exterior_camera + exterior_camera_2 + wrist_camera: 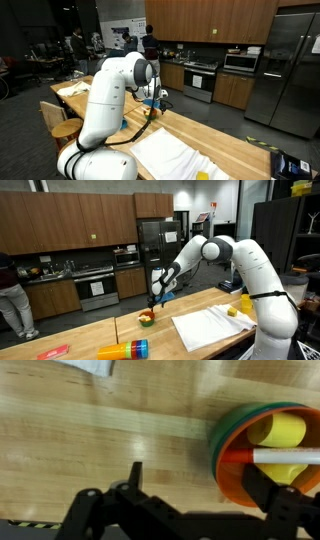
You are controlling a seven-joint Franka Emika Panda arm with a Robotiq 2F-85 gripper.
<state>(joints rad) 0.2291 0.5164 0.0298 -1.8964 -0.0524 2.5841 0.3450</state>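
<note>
Wooden countertop (100, 420) holds stacked orange-and-green plastic bowls (225, 482); gripper (197, 474), jaws released beside them, should centre squarely and move slowly.

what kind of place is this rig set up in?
Probably a shared kitchen in an office or lab building: wood cabinets, a stainless oven and fridge along the wall, and a long wooden counter in front.

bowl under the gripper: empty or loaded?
Not empty. In the wrist view the bowl holds a yellow piece, and a white stick lies across it.
</note>
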